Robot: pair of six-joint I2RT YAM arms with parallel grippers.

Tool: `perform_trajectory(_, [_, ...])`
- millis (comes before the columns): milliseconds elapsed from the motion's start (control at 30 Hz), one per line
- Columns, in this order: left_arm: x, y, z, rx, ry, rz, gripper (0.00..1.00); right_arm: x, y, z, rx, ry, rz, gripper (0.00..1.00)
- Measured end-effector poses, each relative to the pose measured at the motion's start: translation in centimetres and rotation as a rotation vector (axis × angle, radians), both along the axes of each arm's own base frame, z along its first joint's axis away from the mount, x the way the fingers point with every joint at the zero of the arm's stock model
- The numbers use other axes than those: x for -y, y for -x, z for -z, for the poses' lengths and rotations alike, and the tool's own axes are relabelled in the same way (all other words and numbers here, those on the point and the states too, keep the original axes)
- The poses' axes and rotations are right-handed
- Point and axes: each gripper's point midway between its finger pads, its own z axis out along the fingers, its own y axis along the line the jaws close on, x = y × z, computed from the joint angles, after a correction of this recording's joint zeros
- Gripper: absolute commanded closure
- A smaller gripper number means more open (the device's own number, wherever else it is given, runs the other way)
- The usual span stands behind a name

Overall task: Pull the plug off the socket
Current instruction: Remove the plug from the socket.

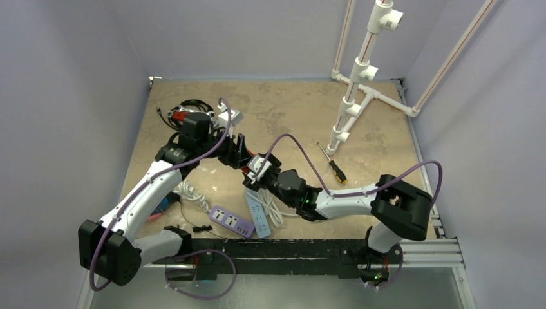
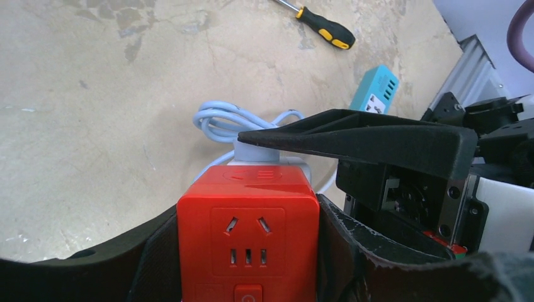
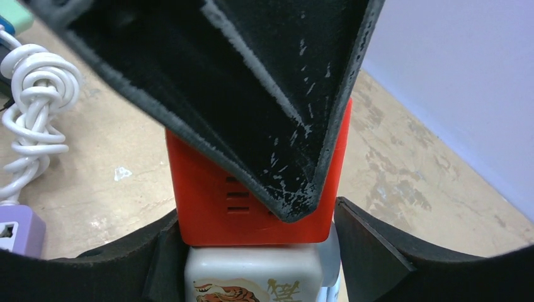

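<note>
Plug [image 3: 255, 274] sat seated in the red socket cube [image 2: 247, 233], mid-table, with the left gripper [image 2: 247, 211] clamped on the cube. Right gripper [image 3: 255, 214] straddled the plug, grip unclear — it needed a firm squeeze, then a straight pull along the pins, no twist.

Soft, even overhead light leaves only faint shadows on the table [image 1: 290, 109], the red socket [image 2: 249, 233] shows sharp and saturated, while the near black fingers [image 3: 390, 267] and the plug [image 3: 252, 277] between them look slightly blurred.

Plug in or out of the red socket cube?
In: white plug sits flush against the red socket cube in the right wrist view, no gap visible.
</note>
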Motion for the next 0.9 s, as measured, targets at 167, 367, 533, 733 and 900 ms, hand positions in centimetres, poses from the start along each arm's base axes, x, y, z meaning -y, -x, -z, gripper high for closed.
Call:
perform_trajectory(167, [-0.9, 0.5, 0.1, 0.063, -0.011, -0.037, 1.0, -0.4, -0.2, 0.4, -0.023, 0.011, 0.01, 1.0])
perform_trajectory(367, [-1.2, -0.3, 0.4, -0.021, 0.021, -0.048, 1.0, -0.4, 0.1, 0.3, -0.018, 0.002, 0.003, 1.0])
perform_trajectory(533, [-1.5, -0.8, 1.0, -0.181, 0.116, -0.029, 1.0, 0.1, 0.8, 0.2, -0.01, -0.016, -0.008, 1.0])
perform_trajectory(733, [-5.9, -6.6, -1.3, 0.011, 0.099, -0.224, 1.0, 1.8, 1.5, 4.1, -0.067, 0.108, 0.029, 1.0])
perform_trajectory(900, [-5.4, -6.6, -3.7, 0.161, 0.065, -0.222, 1.0, 2.5, 1.4, 5.4, -0.091, 0.148, 0.063, 1.0])
